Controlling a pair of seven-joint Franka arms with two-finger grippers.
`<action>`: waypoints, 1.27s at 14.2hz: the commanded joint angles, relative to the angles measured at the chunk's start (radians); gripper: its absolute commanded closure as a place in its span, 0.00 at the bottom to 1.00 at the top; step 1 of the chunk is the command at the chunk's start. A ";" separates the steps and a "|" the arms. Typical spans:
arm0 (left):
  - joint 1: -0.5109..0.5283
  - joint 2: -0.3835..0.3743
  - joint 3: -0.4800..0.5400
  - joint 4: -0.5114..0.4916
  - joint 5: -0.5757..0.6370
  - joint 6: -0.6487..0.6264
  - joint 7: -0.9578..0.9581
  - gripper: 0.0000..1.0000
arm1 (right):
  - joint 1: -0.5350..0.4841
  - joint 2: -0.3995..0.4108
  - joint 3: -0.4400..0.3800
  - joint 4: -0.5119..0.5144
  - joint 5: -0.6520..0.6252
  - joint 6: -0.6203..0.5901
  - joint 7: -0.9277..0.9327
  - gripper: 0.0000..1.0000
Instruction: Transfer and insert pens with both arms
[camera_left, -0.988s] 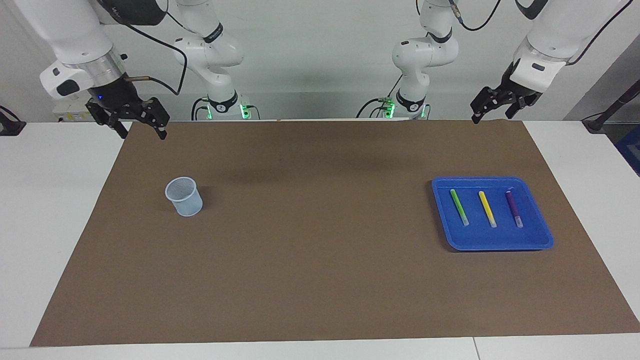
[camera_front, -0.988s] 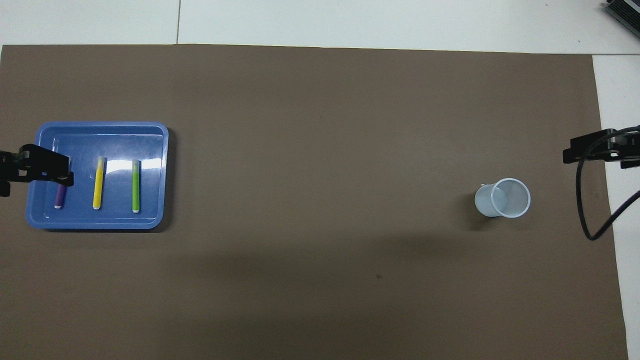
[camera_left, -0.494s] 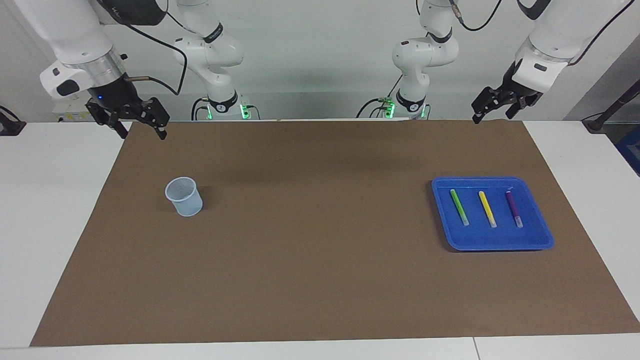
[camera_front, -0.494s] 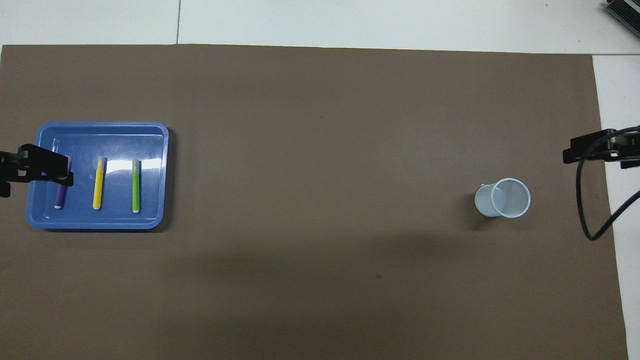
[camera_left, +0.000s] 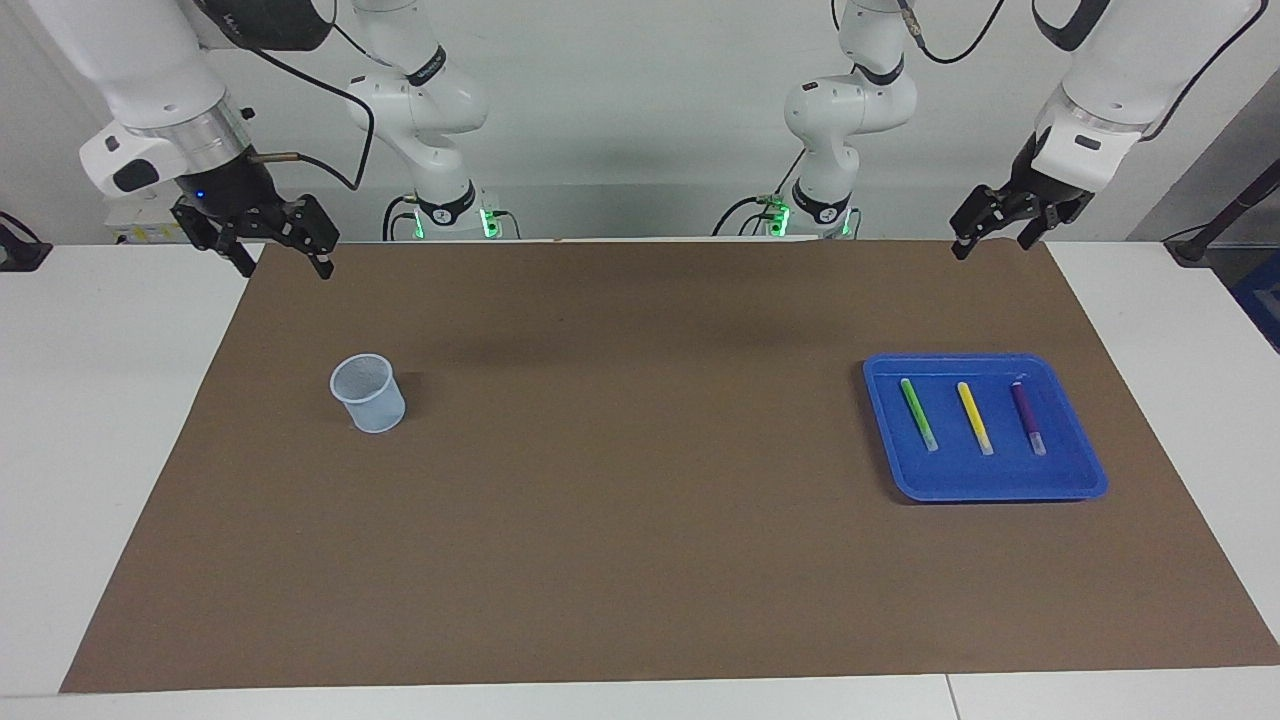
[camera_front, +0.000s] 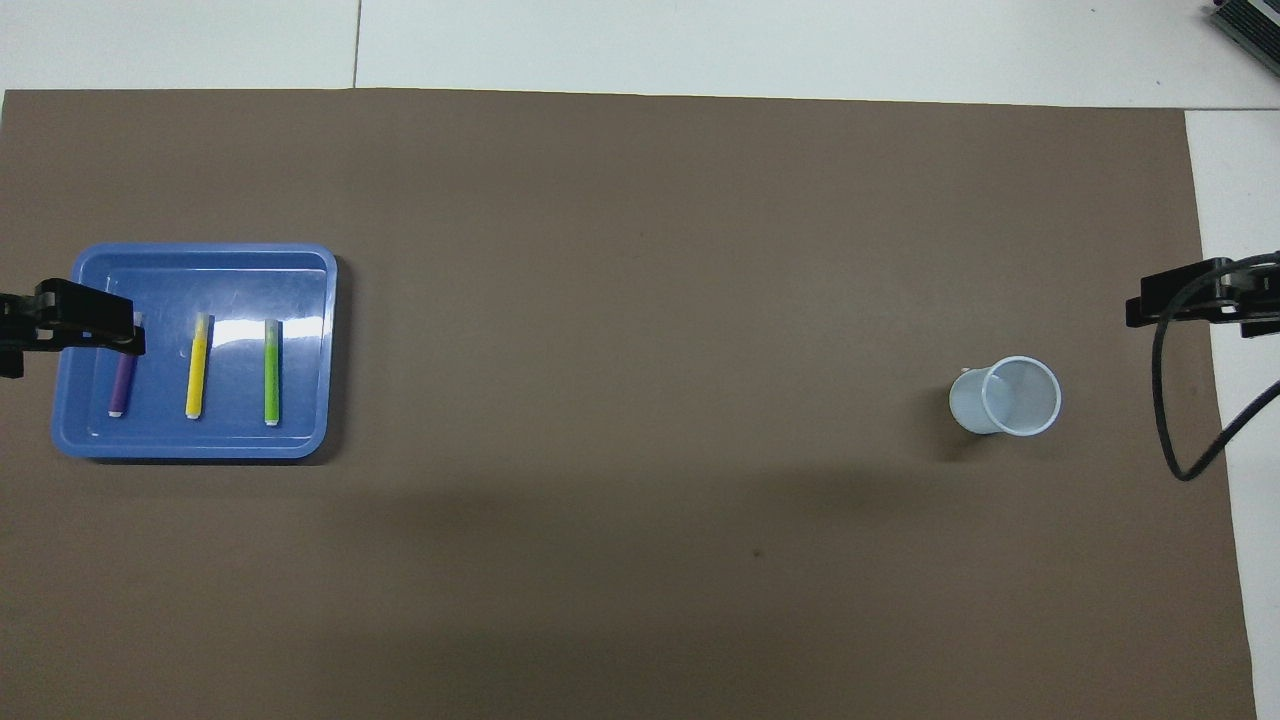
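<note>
Three pens lie side by side in a blue tray (camera_left: 1085, 478) toward the left arm's end of the table: green (camera_left: 918, 413), yellow (camera_left: 975, 417) and purple (camera_left: 1027, 417). In the overhead view they are, from left to right, purple, yellow (camera_front: 198, 365) and green. My left gripper (camera_left: 990, 246) is open and empty, raised above the left arm's end of the table. Seen from overhead, one of its fingers (camera_front: 90, 318) overlaps the tray's (camera_front: 200, 262) end by the purple pen. My right gripper (camera_left: 286, 270) is open and empty, waiting raised at the other end.
A pale translucent cup (camera_left: 368, 393) stands upright on the brown mat (camera_left: 640, 470) toward the right arm's end; it also shows in the overhead view (camera_front: 1005, 397). Two smaller white arms with green lights stand at the table's robot edge. A black cable (camera_front: 1165, 400) hangs from the right arm.
My left gripper has shifted a little away from the robots' edge, uncovering more of the purple pen in the overhead view. The right arm, pens and cup have not moved.
</note>
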 joint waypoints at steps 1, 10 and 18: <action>0.029 -0.125 0.001 -0.225 -0.053 0.169 0.011 0.00 | -0.012 -0.013 0.005 -0.010 0.020 0.007 -0.018 0.00; 0.035 -0.124 0.006 -0.308 -0.073 0.149 0.017 0.00 | -0.012 -0.013 0.005 -0.010 0.020 0.007 -0.018 0.00; 0.038 -0.001 0.006 -0.340 -0.101 0.223 0.023 0.12 | -0.012 -0.013 0.005 -0.010 0.020 0.007 -0.018 0.00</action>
